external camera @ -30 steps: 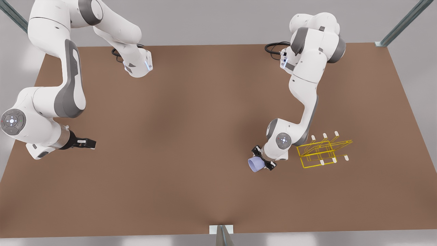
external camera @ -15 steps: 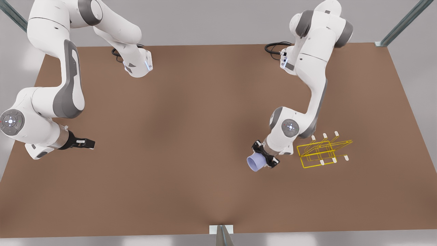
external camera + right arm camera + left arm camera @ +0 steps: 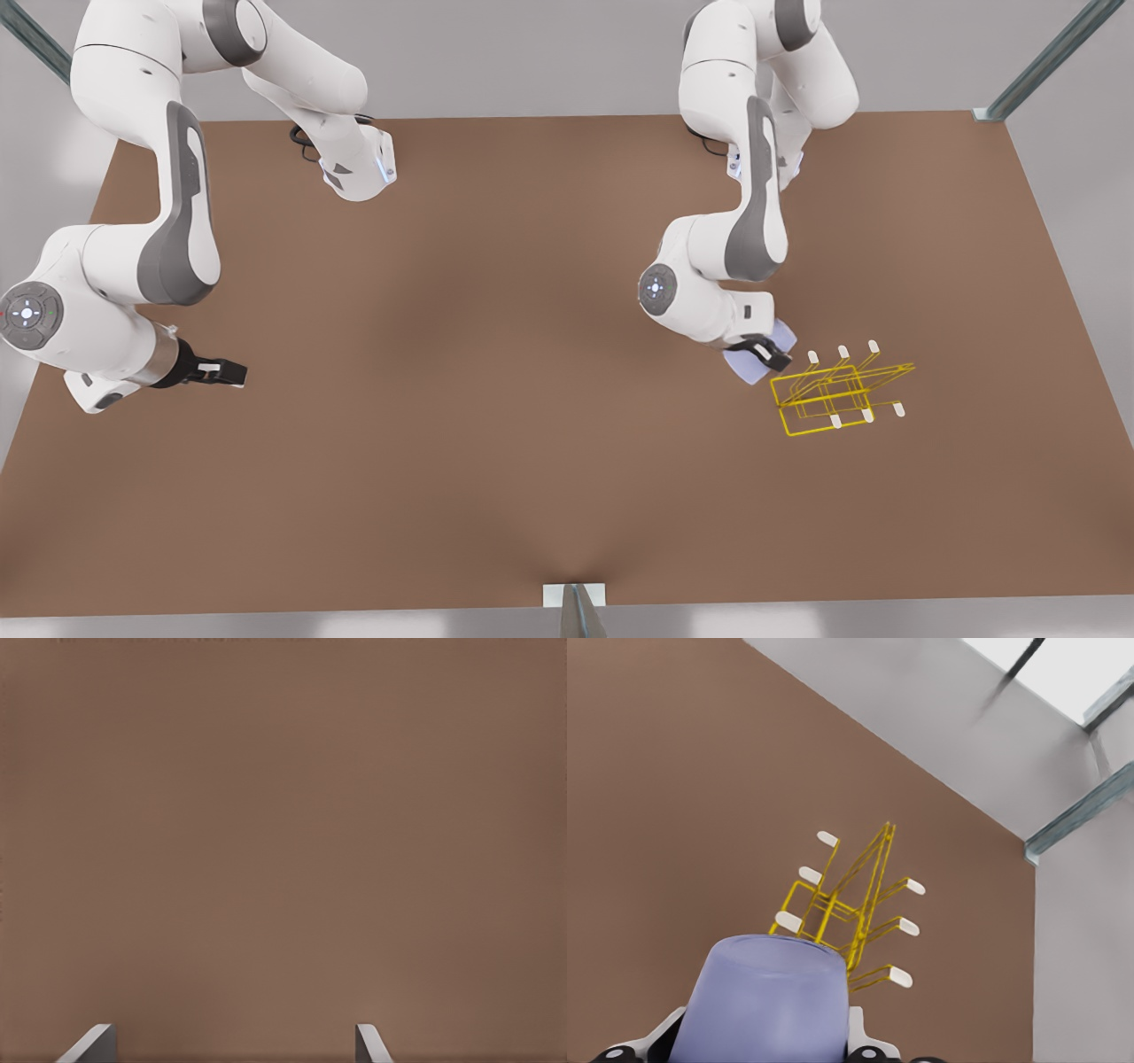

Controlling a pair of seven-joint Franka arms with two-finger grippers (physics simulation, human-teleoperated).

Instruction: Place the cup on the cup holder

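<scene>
Front view, from its left: my right gripper [image 3: 232, 371] hangs low over the brown table [image 3: 496, 372] near that edge, waiting, its arm folded back on itself. From the right wrist camera I see its two fingertips [image 3: 89, 1043] set wide apart with only bare tabletop between them, so that hand is spread and has nothing in it.

Across the open middle of the table, toward the front view's right, my left gripper [image 3: 764, 353] is closed around the cup [image 3: 753, 365], pale lavender-blue and tilted, its body poking out on both sides of the black fingers. From the left wrist camera the cup [image 3: 766, 1001] sits clamped between the fingers [image 3: 864, 1041], one on each flank, its closed end pointing toward the cup holder [image 3: 850, 908].

Farther right in the front view stands the cup holder [image 3: 837, 390] (thin yellow wire, white-tipped prongs slanting upward) on the table. The cup is just beside the rack's near corner, not on any prong; I cannot tell whether it touches the wire.
</scene>
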